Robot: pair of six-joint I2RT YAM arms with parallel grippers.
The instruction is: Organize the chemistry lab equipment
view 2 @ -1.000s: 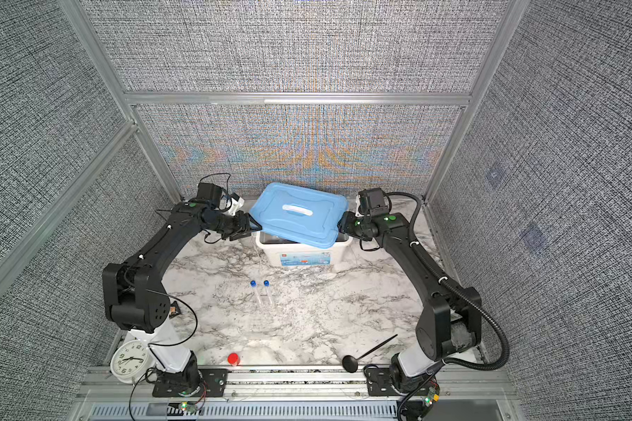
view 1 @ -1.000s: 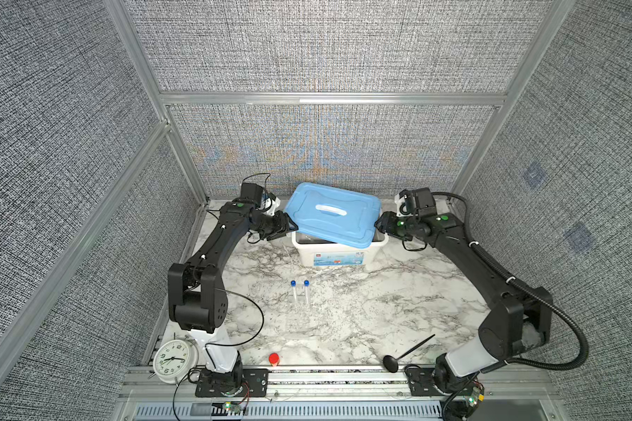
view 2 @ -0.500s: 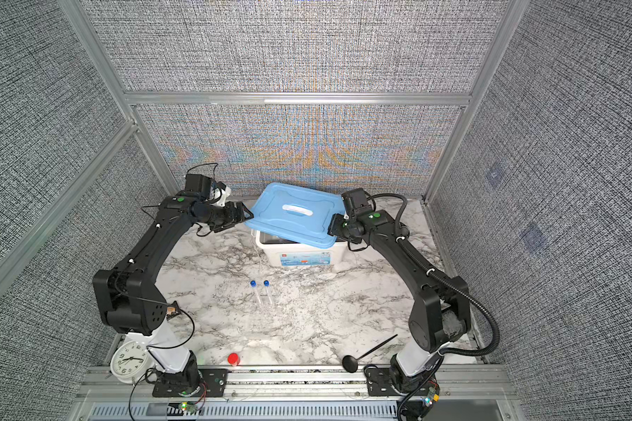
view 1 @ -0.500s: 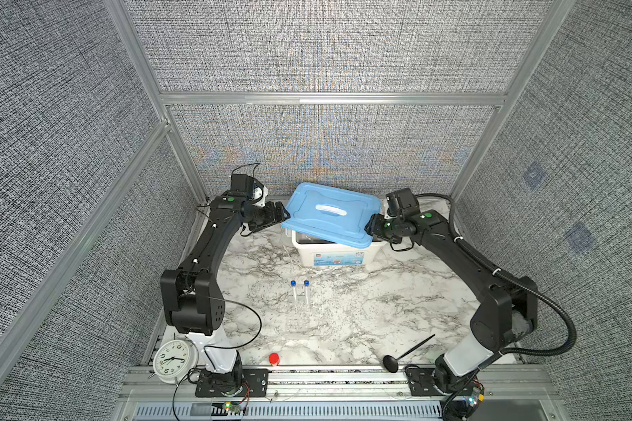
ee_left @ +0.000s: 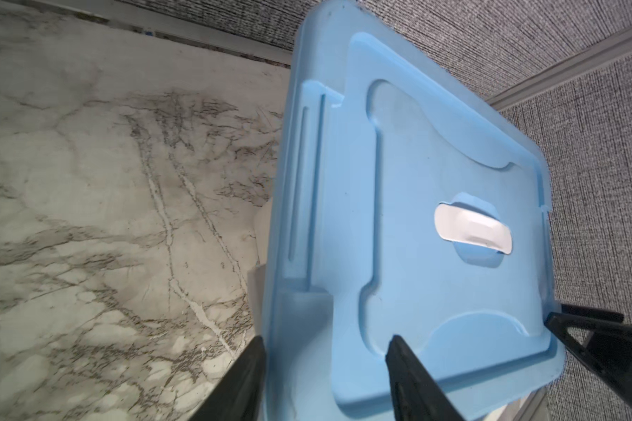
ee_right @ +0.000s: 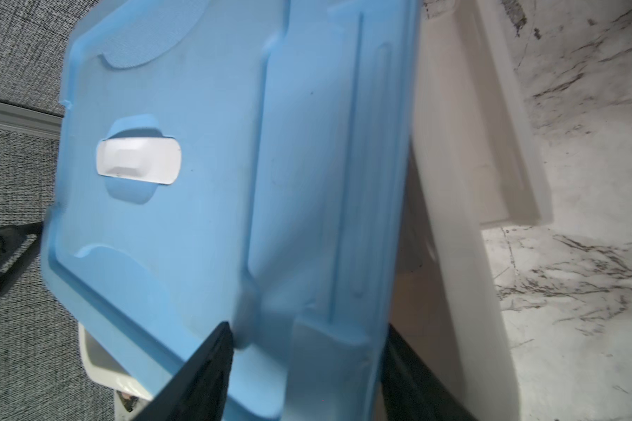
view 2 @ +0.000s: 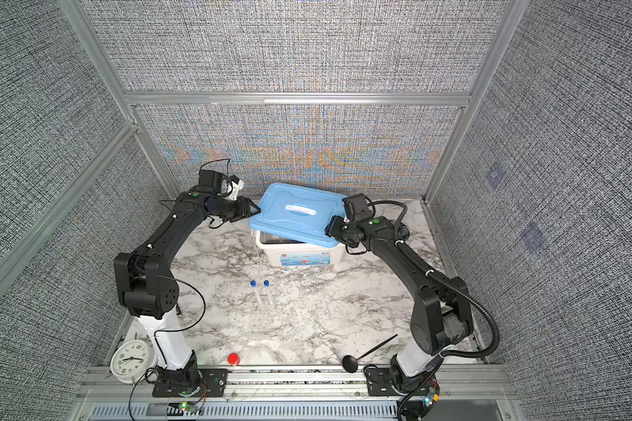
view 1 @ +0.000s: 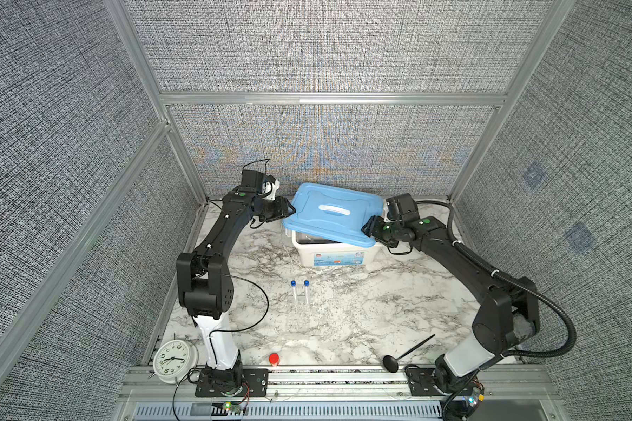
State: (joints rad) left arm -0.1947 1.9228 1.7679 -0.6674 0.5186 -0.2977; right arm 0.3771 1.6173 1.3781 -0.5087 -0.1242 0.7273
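Note:
Two clear blue-capped tubes [view 1: 295, 291] [view 2: 254, 290] sit side by side mid-table, away from both grippers. At the back, a blue lid [view 1: 332, 215] [view 2: 296, 215] with a white handle [ee_left: 473, 233] [ee_right: 138, 161] hangs tilted over an open white box [view 1: 338, 257] [view 2: 300, 257]. My left gripper [view 1: 289, 211] [ee_left: 325, 344] is closing on its left end, one finger under the edge and one on top. The right gripper [view 1: 367, 229] [ee_right: 307, 331] is part open at the right end. What the box holds is hidden. A thin clear rod [view 1: 287, 251] seems to lean at the box's left front corner.
A black long-handled ladle [view 1: 407, 353] lies at the front right. A white clock [view 1: 172, 361] stands at the front left, with a small red object [view 1: 273, 359] at the front edge. Grey walls close in the back and sides.
The left gripper drew back left from the lid, then returned and is closing on its left end. The right arm shifted left a little; the lid sits over the box much as before.

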